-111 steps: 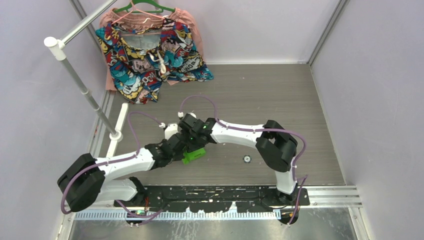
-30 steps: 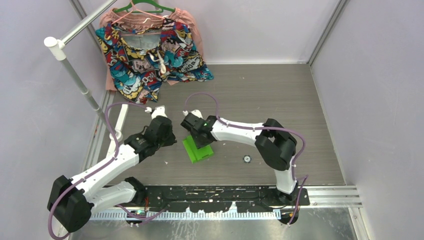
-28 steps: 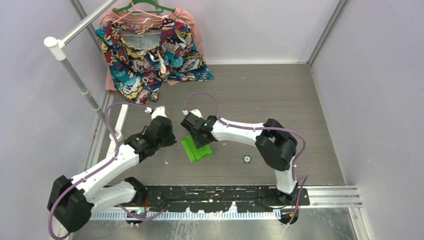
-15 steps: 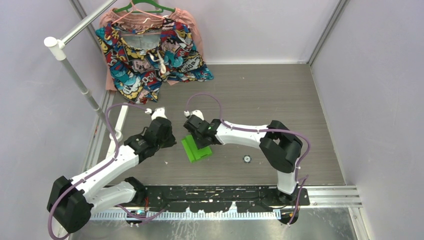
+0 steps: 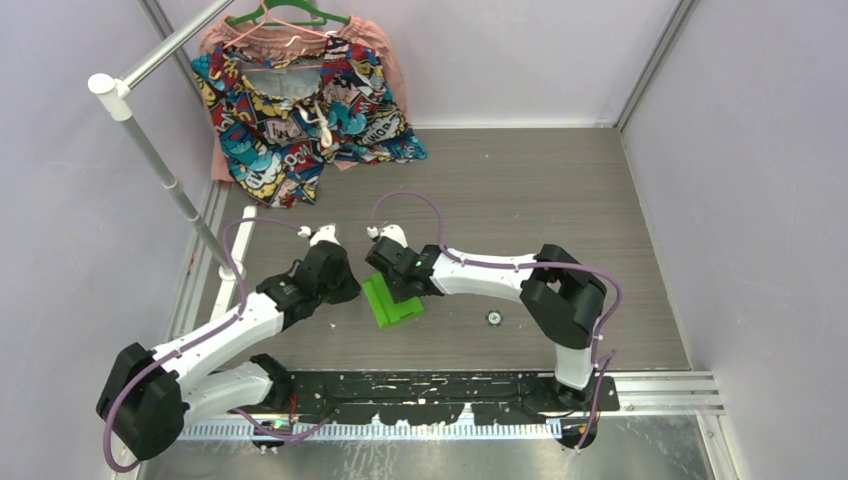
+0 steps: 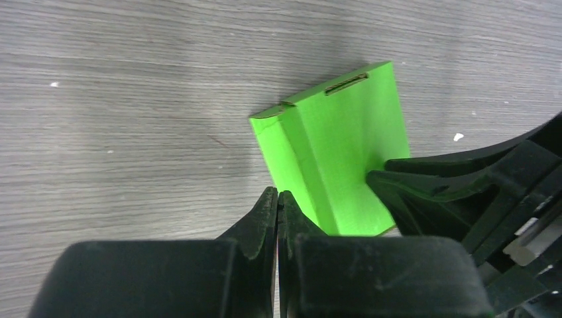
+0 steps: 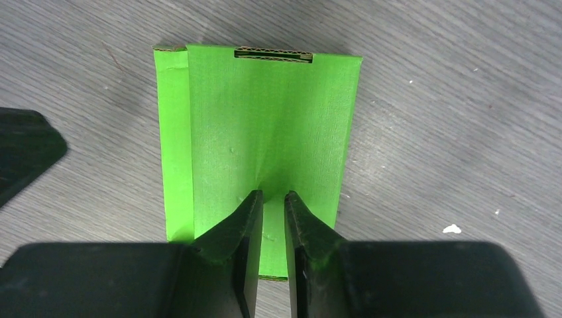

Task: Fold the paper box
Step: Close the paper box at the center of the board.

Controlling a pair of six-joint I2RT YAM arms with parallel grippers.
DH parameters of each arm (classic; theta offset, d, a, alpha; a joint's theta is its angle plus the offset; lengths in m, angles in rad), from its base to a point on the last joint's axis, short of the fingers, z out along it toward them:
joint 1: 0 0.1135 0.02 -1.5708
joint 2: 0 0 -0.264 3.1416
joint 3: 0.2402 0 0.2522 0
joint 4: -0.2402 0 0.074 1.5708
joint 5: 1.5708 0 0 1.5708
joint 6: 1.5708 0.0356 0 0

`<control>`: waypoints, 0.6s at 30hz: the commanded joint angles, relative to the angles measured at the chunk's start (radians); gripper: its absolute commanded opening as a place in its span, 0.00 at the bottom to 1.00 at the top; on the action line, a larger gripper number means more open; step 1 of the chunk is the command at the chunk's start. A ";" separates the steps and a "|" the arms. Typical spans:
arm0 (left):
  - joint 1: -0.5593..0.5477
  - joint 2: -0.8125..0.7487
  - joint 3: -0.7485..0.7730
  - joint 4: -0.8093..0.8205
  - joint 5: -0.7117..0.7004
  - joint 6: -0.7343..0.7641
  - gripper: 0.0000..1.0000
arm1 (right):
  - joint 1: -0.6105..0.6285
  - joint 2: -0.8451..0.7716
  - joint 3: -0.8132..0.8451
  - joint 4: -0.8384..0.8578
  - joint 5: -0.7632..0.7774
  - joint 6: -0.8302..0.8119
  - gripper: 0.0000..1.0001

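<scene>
The lime-green paper box (image 5: 393,303) lies flat on the grey wood-grain table as a small folded rectangle. It also shows in the left wrist view (image 6: 331,146) and the right wrist view (image 7: 265,112). My right gripper (image 5: 398,282) is above the box's far end; its jaws are nearly shut with a narrow gap, and its tips (image 7: 273,194) rest on the box's top face. My left gripper (image 5: 347,290) is shut and empty, with its tips (image 6: 278,193) right at the box's left edge.
A colourful patterned garment (image 5: 300,100) hangs on a hanger at the back left. A slanted white rack pole (image 5: 165,170) stands at the left. A small round fitting (image 5: 493,318) sits on the table right of the box.
My left gripper has risen a little, beside the box's left edge. My right gripper has slid a little right over the box. The box has barely shifted.
</scene>
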 commanded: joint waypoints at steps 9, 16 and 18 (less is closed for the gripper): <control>-0.173 0.106 -0.032 0.401 -0.054 -0.023 0.00 | 0.044 -0.067 -0.187 0.068 -0.086 0.234 0.24; -0.196 0.223 0.017 0.365 -0.106 -0.026 0.00 | 0.050 -0.131 -0.229 0.057 -0.044 0.288 0.22; -0.199 0.238 0.030 0.319 -0.118 -0.025 0.00 | 0.051 -0.149 -0.243 0.055 -0.033 0.295 0.21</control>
